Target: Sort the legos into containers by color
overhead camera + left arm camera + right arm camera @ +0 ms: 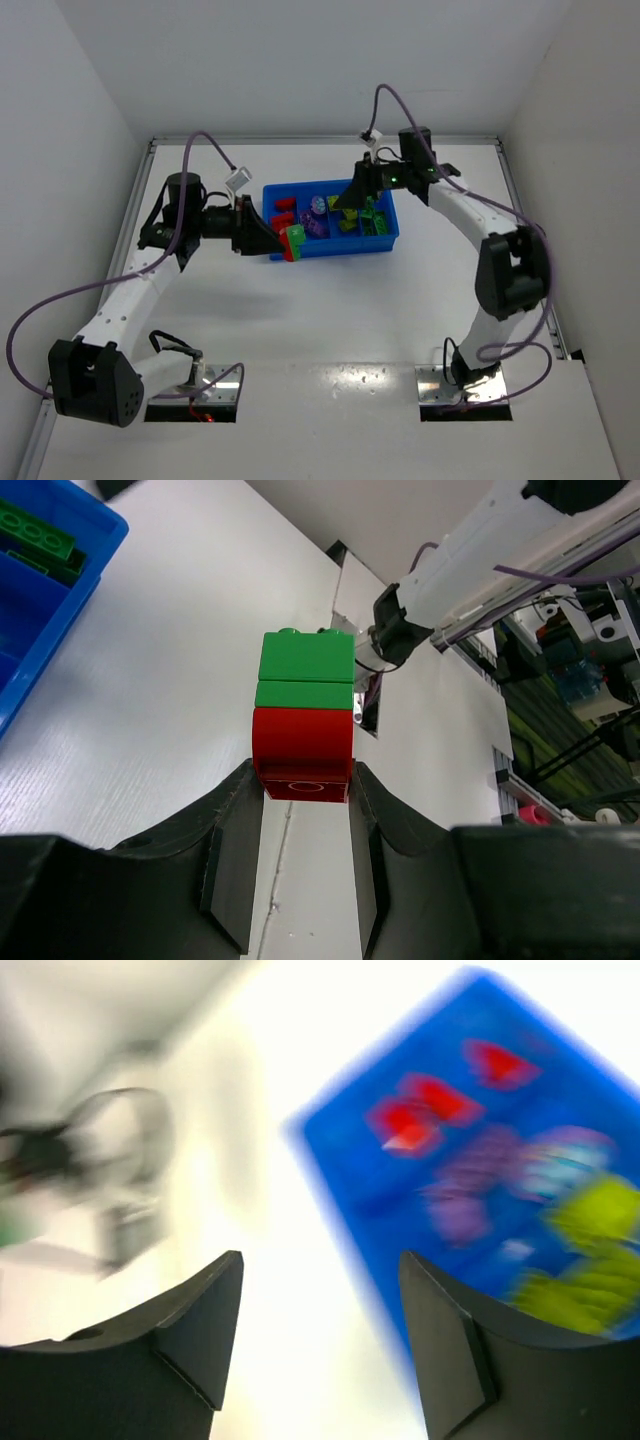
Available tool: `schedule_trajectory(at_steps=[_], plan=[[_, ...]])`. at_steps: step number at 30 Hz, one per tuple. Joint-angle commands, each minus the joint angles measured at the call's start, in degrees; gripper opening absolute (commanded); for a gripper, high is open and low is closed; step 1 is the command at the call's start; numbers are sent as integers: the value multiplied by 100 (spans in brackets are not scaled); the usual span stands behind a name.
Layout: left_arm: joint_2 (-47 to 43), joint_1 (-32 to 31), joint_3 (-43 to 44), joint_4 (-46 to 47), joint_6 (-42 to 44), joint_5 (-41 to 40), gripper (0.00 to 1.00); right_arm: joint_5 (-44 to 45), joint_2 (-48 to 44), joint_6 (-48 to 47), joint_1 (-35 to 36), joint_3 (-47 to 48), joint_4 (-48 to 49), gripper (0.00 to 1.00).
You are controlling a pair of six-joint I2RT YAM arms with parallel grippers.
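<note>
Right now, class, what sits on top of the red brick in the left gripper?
Two green bricks are stacked on the red brick, which the left gripper clamps by its sides. The studs joining them are covered and cannot be seen.

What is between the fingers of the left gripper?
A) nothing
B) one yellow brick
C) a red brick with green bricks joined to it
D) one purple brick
C: the left wrist view shows the left gripper closed on a red brick, with green bricks joined to its far end.
</note>
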Motion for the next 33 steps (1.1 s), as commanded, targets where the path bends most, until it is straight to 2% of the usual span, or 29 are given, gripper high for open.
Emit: schedule_trajectory(at_steps=[1,2,4,8,17,27,30,31,32,33], plan=[[59,71,-2,260,-59,248,0,-2347,-755,153,-107,-410,354,66],[120,71,-2,260,-59,318,0,-2523,-757,581,-107,-559,520,68],[173,71,-2,313,-59,380,0,-2797,-827,743,86,-622,724,78],[287,71,-2,313,-59,503,0,-2798,-941,743,534,-737,724,81],[288,-43,-55,313,-112,503,0,-2535,-607,743,1150,-219,619,84],[288,-96,-107,365,-112,503,0,-2358,-204,743,1458,300,566,84],[288,-96,-160,365,-112,451,0,-2358,-133,743,1581,484,504,78],[288,-96,-160,365,-112,451,0,-2306,-80,743,1642,485,452,73],[288,-96,-160,365,-112,451,0,-2306,-80,691,1642,546,452,55],[288,-96,-160,365,-112,451,0,-2306,-80,691,1642,547,391,43]])
